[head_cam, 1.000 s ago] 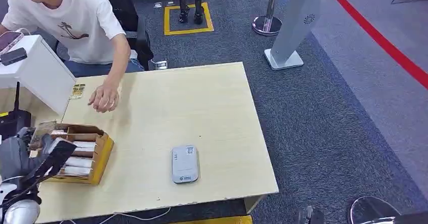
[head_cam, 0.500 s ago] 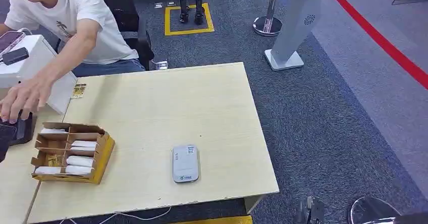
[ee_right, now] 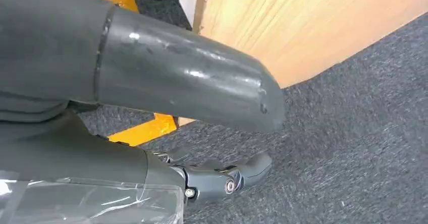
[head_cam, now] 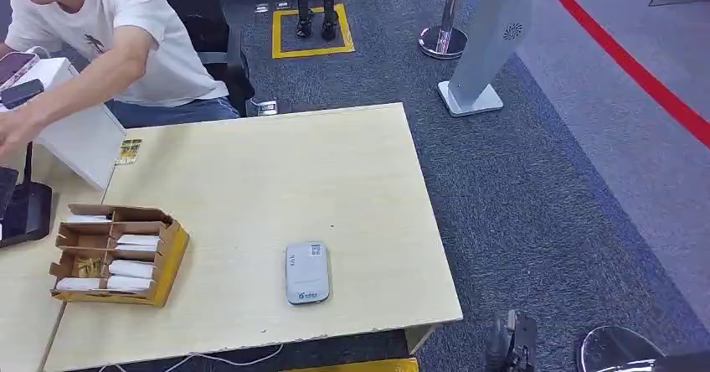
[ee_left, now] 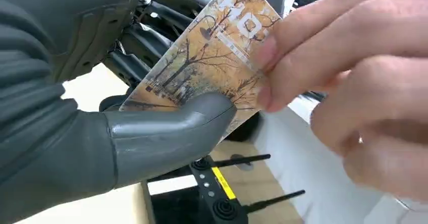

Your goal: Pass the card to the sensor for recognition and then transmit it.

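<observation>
Change since a second ago: my left arm has left the head view, and the person's arm (head_cam: pixel 100 70) now reaches past the white box (head_cam: pixel 79 137). Card (ee_left: pixel 207 67): pinched by my left hand (ee_left: pixel 151 138), thumb over its lower edge, long axis tilted diagonally toward the person's fingers (ee_left: pixel 323 57), which grip its far end. Right hand (ee_right: pixel 222 178): hangs beside the table (ee_right: pixel 303 27), holding nothing, fingers loosely apart.
</observation>
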`<state>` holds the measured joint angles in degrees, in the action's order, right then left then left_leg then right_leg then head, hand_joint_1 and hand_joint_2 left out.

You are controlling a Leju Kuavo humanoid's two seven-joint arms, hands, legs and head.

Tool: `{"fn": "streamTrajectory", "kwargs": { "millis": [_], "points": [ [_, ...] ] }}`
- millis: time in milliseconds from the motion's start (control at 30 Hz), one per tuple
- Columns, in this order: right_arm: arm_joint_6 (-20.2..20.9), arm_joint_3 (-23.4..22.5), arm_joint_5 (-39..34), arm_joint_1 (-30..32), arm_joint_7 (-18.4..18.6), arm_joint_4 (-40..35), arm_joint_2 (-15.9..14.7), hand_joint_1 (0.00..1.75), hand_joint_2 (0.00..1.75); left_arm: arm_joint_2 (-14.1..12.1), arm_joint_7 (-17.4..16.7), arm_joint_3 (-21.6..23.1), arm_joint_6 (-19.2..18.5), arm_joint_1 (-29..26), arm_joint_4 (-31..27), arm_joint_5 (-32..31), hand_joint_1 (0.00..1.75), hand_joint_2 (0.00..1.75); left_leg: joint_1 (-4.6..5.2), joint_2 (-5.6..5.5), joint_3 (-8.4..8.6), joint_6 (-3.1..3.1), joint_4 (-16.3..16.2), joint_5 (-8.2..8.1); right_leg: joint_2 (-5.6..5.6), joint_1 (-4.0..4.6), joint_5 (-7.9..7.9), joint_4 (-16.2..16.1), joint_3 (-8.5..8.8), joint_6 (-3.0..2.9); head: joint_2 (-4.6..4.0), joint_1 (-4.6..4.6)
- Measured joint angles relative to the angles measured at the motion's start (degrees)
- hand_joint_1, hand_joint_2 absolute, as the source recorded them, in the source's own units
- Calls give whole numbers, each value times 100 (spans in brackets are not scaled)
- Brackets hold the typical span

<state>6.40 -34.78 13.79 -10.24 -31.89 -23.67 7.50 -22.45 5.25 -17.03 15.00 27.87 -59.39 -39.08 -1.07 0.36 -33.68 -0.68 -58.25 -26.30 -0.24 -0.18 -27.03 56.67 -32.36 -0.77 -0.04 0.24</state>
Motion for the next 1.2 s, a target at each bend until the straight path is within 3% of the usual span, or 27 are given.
{"fn": "streamTrajectory", "kwargs": {
  "millis": [233, 267, 300, 433, 467, 867, 900, 1200],
  "points": [
    [7, 112, -41, -44, 17, -13, 0, 0, 0, 92, -33, 221, -94, 307, 297, -111, 175, 175, 0, 15, 1, 0, 0, 0, 14, 0, 2, 1, -1, -2, 0, 0],
    [0, 122, -41, -45, 22, -13, 0, 0, 0, 107, -33, 265, -109, 348, 345, -122, 157, 175, 0, 15, 1, 0, 0, 0, 14, 0, 3, 1, -2, -2, 0, 0],
    [-2, 133, -41, -47, 33, -13, 0, 0, 0, 124, -41, 306, -112, 383, 387, -155, 7, 175, 0, 15, 1, 0, 0, 0, 14, 0, 3, 1, -2, -2, 0, 0],
    [-44, 193, -50, -48, 57, -9, -2, 0, 0, 166, -85, 435, -103, 506, 527, -205, 0, 175, 0, 14, 0, -2, 0, -2, 14, 0, 2, 1, -3, -3, 0, 0],
    [-57, 221, -59, -50, 57, -4, -2, 0, 0, 179, -87, 466, -112, 534, 566, -210, 0, 0, 0, 14, 0, -2, 0, -2, 14, 0, 2, 1, -5, -3, 0, 0],
    [-92, 293, -164, -77, 66, -2, -50, 0, 0, 363, -90, 785, -357, 868, 778, -194, 0, 0, 2, 14, -1, -2, -1, -1, 15, -1, 5, 1, -5, 0, 0, -2],
    [-94, 293, -175, -77, 68, -2, -52, 0, 0, 391, -90, 822, -365, 883, 787, -194, 0, 175, 2, 14, -1, -2, -1, -1, 15, -1, 5, 1, -6, 0, 0, 0],
    [-100, 348, -225, -87, 76, -2, -72, 0, 0, 617, -48, 1124, -486, 969, 794, -164, 0, 175, 2, 12, -2, -2, -2, -1, 15, -1, 5, 0, -8, 0, 0, -2]
  ]
}}
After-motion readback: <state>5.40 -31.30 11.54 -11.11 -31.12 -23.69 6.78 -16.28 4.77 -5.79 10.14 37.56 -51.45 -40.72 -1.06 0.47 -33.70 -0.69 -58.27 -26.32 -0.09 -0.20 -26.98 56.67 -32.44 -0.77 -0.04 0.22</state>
